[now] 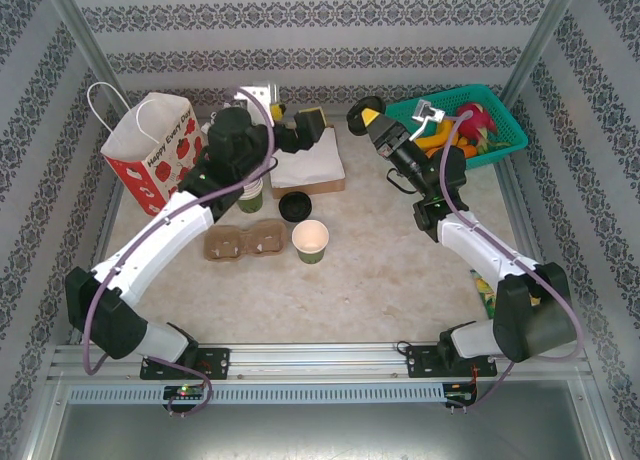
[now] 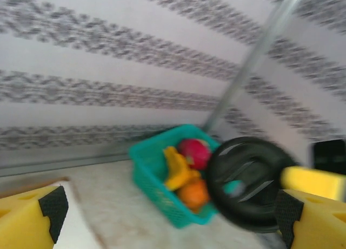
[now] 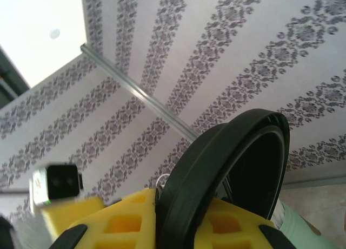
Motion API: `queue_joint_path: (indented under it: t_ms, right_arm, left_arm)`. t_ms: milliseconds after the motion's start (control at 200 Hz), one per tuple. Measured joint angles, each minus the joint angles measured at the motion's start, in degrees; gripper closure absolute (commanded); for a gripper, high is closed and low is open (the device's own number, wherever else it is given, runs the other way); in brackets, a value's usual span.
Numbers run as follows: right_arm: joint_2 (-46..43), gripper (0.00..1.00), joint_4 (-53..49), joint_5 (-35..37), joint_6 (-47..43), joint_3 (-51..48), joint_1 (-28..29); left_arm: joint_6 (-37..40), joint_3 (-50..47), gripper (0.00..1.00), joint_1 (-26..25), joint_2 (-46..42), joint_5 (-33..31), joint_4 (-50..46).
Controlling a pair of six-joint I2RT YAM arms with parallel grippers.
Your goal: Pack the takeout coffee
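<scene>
My right gripper (image 1: 366, 116) is raised near the back wall, shut on a round black plastic lid (image 3: 227, 173) that stands on edge between its yellow fingers (image 3: 119, 222). The same lid (image 2: 251, 184) shows in the left wrist view, in front of the basket. My left gripper (image 1: 297, 122) hangs open over the white napkins, facing the lid, with nothing between its pads (image 2: 53, 205). A lone green paper cup (image 1: 311, 241) stands lidless mid-table, its cream inside showing. A lidded takeout coffee is out of view.
A second black lid (image 1: 295, 207) lies behind the cup. The brown cup carrier (image 1: 245, 242) sits to its left, with a stack of green cups (image 1: 250, 195) beyond. The red-flowered paper bag (image 1: 148, 152) stands back left. A teal fruit basket (image 1: 500, 105) sits back right.
</scene>
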Motion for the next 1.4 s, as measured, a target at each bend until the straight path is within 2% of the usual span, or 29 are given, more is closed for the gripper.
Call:
queue_joint_path:
  t_ms: [120,235,415,575,809,1299,1399]
  right_arm:
    - [-0.8,1.0,1.1,-2.6,-2.7,0.0,0.0]
    - [-1.6,1.0,1.7,-4.1,-5.4,0.0,0.5]
    - [-2.3,1.0,2.2,-7.0,-10.4,1.0,2.8]
    - [-2.3,1.0,2.6,-7.8,-14.4,2.0,4.6]
    - [-1.7,1.0,2.8,-7.6,-19.8,3.5,7.3]
    - [-0.3,1.0,3.2,-8.2,-23.8,4.7,8.8]
    - [-0.3,1.0,2.9,-8.5,-24.7,4.7,9.1]
  left_arm:
    - [-9.1,5.0,0.12,4.5,1.3,14.6,-3.6]
    - [-15.0,8.7,0.14,8.6,4.7,24.9,-6.3]
    - [-16.9,11.9,0.2,9.1,8.2,34.6,-12.1]
    - [-18.3,15.6,0.33,9.1,9.6,40.7,-14.0]
    - [-18.5,16.4,0.43,9.1,10.0,45.3,-15.3]
    - [-18.2,16.7,0.62,9.1,10.4,46.6,-17.4]
    - [-18.1,16.9,0.63,9.1,10.5,46.8,-17.7]
